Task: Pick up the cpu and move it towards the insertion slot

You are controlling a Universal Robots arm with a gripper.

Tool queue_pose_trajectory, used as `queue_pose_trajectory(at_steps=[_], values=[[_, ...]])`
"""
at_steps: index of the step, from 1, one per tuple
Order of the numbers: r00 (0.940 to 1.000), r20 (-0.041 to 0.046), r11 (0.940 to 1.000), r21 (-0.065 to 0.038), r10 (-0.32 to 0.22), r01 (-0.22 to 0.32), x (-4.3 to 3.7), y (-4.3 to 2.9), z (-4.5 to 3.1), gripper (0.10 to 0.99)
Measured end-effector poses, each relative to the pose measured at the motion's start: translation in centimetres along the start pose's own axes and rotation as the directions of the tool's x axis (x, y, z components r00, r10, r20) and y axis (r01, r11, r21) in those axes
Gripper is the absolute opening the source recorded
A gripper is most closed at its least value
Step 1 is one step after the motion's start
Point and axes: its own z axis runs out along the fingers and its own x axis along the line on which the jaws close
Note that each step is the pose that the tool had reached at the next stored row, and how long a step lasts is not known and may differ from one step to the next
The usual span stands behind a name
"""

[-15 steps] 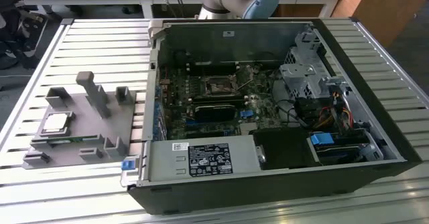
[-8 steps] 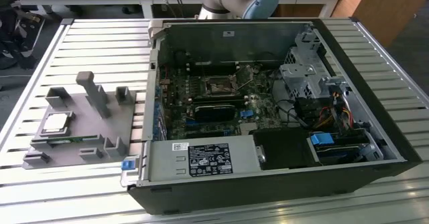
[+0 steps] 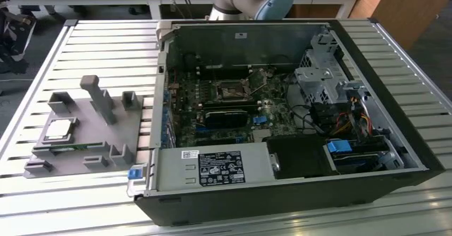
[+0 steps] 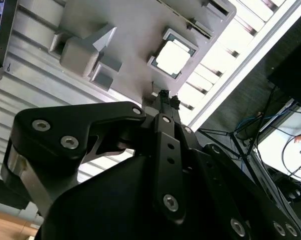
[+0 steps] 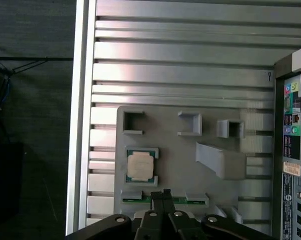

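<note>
My gripper (image 5: 163,193) is closed and empty, near the cpu (image 5: 140,166). Cpu is probably light, rigid and fragile; I'd pinch opposite rim edges.

Nothing legible. The power supply (image 3: 211,167) carries a white sticker (image 3: 190,154) and a black label (image 3: 221,175), print too small to read. The case rear stickers (image 5: 291,172) in the first wrist view are unreadable too.

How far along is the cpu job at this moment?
Nothing done yet: the cpu lies in the grey tray. In hand: the gripper, jaws shut and empty, is aimed at the tray, apart from the cpu. Left: the pickup and the move to the insertion slot.
</note>
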Motion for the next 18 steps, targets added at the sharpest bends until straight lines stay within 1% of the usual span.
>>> queue_pose_trajectory(at_steps=[7,10,18], values=[[1.0000,-0.0001,1.0000,0.000,0.000,0.000,1.35,0.01,0.23,0.106],[1.0000,0.0001,1.0000,0.000,0.000,0.000,1.66,0.01,0.53,0.106],[1.0000,0.0000,1.0000,0.001,0.000,0.000,1.72,-0.02,1.30,0.106]])
